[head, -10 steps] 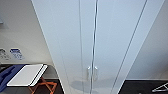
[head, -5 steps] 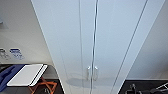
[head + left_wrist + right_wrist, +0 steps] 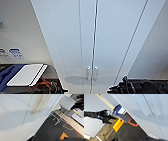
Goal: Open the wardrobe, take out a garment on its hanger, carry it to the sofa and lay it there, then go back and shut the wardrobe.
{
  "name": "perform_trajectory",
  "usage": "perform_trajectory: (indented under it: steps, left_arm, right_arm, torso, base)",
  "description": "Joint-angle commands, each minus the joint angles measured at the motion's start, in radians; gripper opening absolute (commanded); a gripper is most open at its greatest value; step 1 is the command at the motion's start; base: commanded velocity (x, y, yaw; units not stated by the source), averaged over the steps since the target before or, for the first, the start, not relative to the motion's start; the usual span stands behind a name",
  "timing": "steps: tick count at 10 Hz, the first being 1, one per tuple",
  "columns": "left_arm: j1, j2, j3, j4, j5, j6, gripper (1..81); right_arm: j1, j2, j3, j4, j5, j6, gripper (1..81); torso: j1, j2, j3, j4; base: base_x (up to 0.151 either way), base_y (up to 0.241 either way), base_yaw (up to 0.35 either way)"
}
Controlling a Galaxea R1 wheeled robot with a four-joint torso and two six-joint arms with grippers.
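**Robot Faces Closed Wardrobe, Doors Yet to Be Opened**

In front of the tall white wardrobe (image 3: 82, 37), the robot stands close with both doors shut and the pair of small white handles (image 3: 92, 72) side by side at the centre seam, low in the head view. A dark part of the robot's arm (image 3: 140, 87) rises at the lower right of that view. In the right wrist view, the other arm's end effector (image 3: 109, 119) hangs in the air away from the doors, its two dark fingers (image 3: 108, 122) spread apart and holding nothing. The right end effector is spread apart. The left wrist view takes in the wardrobe's panels, dark carpet and a white chair (image 3: 66, 102) on a wire frame nearby. A white-topped bench (image 3: 26, 74) stands to the left of the wardrobe. The garment, hanger and sofa do not appear; the clothing is presumably behind the shut doors. The risk from here lies in the handles: they are small, smooth and set tight together, so a reach slightly off line could catch both at once, or slide off and knock the panel.
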Motion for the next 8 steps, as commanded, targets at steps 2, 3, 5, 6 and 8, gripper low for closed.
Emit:
perform_trajectory:
  steps: [2, 3, 5, 6, 8]
  left_arm:
    - [-0.150, 0.026, -0.040, -0.032, 0.041, -0.011, 81.1]
    - [-0.154, 0.058, -0.069, -0.030, 0.043, -0.017, 81.1]
    - [-0.165, 0.124, -0.129, -0.026, 0.090, -0.017, 81.1]
    - [-0.174, 0.139, -0.141, -0.024, 0.087, -0.017, 81.1]
    - [-0.202, 0.150, -0.141, -0.029, 0.078, -0.019, 81.1]
  right_arm:
    - [0.151, 0.075, -0.063, 0.015, -0.055, 0.022, 81.1]
    - [0.154, 0.104, -0.093, 0.007, -0.055, 0.027, 81.1]
    - [0.187, 0.145, -0.133, -0.020, -0.058, 0.025, 81.1]
    - [0.209, 0.148, -0.142, -0.030, -0.063, 0.026, 81.1]
    - [0.248, 0.145, -0.155, -0.030, -0.048, 0.028, 81.1]
  torso:
    - [0.000, 0.000, 0.000, 0.000]
    - [0.000, 0.000, 0.000, 0.000]
    - [0.001, 0.001, 0.000, 0.000]
    - [0.001, 0.001, 0.000, 0.000]
    - [0.002, 0.001, 0.000, 0.000]
  base:
    - [0.000, 0.000, 0.000]
    - [0.000, 0.000, 0.000]
    - [0.000, 0.000, 0.000]
    - [0.000, 0.000, 0.000]
    - [0.000, 0.000, 0.000]
